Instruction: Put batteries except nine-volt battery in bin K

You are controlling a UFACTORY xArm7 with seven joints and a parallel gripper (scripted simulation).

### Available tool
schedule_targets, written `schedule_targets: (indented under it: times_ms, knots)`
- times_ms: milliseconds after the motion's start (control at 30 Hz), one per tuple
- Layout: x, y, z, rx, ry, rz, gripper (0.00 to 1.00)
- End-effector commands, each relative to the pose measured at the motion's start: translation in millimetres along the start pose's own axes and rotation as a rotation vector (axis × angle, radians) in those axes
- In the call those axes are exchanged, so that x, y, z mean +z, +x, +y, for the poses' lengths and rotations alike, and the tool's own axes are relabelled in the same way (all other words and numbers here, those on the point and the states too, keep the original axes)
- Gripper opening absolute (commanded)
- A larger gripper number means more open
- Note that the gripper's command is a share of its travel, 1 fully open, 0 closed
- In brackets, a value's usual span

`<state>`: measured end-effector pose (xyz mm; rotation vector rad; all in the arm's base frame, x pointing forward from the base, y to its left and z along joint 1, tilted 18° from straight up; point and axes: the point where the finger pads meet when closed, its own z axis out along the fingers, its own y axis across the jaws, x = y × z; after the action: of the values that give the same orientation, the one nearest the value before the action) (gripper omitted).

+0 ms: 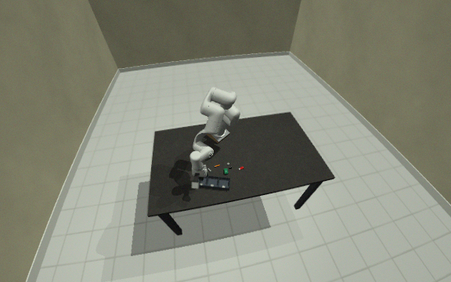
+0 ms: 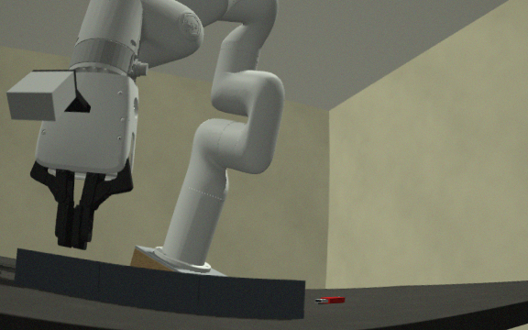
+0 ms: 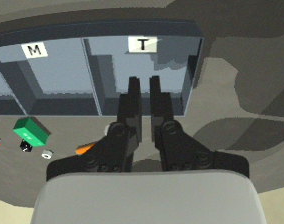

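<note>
The gripper [image 3: 143, 90], its fingers slightly apart with nothing between them, hangs above the bin marked T [image 3: 186, 63]; a green block [image 3: 30, 129] lies at nine o'clock.

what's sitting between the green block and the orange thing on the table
In the wrist view, a small pale ring lies on the dark table between the green block and the orange thing.

A green block [image 3: 30, 129] lies on the dark surface [image 3: 213, 90] off to the pincer's [image 3: 143, 90] left, with an orange stick [image 3: 82, 149] nearer its base. A red piece [image 2: 330, 300] rests well apart, beyond the green block.
</note>
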<state>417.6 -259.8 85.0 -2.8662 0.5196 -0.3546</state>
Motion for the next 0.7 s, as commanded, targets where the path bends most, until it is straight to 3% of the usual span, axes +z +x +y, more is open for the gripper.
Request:
schedule_targets:
  times_ms: [0, 167, 667]
  knots:
    - [11.1, 2.2, 1.3, 0.000, -0.003, 0.005, 0.07]
    - [24.5, 2.2, 1.3, 0.000, -0.003, 0.005, 0.07]
    - [24.5, 2.3, 1.3, 0.000, -0.003, 0.005, 0.07]
